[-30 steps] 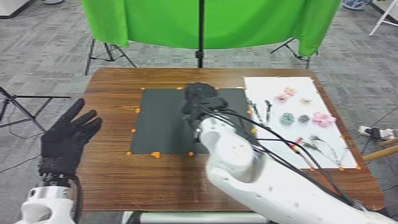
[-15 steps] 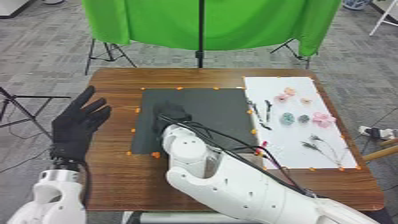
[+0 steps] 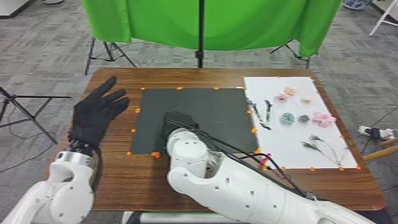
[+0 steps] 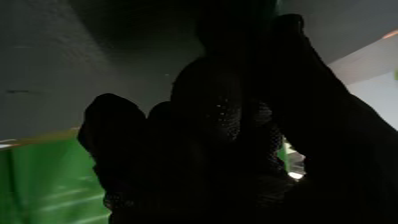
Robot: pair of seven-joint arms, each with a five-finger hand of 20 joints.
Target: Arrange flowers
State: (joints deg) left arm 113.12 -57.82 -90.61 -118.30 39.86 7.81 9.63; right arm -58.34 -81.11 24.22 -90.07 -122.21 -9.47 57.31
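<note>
Right robot hand (image 3: 179,121) over dark sheet (image 3: 222,110), nearly closed; can't tell what's held. Left robot hand (image 3: 96,112) open, empty. Flowers (image 3: 323,119) on white sheet (image 3: 286,138), right. Risk: arm swinging right, cables (image 3: 308,195) dragging thin stems (image 3: 311,146).

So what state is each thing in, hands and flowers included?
Dark gray sheet: lying flat
White sheet: lying flat
Large pink flower: unplaced, on white sheet
Teal flower: unplaced, on white sheet
Left hand: raised, open
Right hand: over dark gray sheet
Green cloth: hanging
</note>
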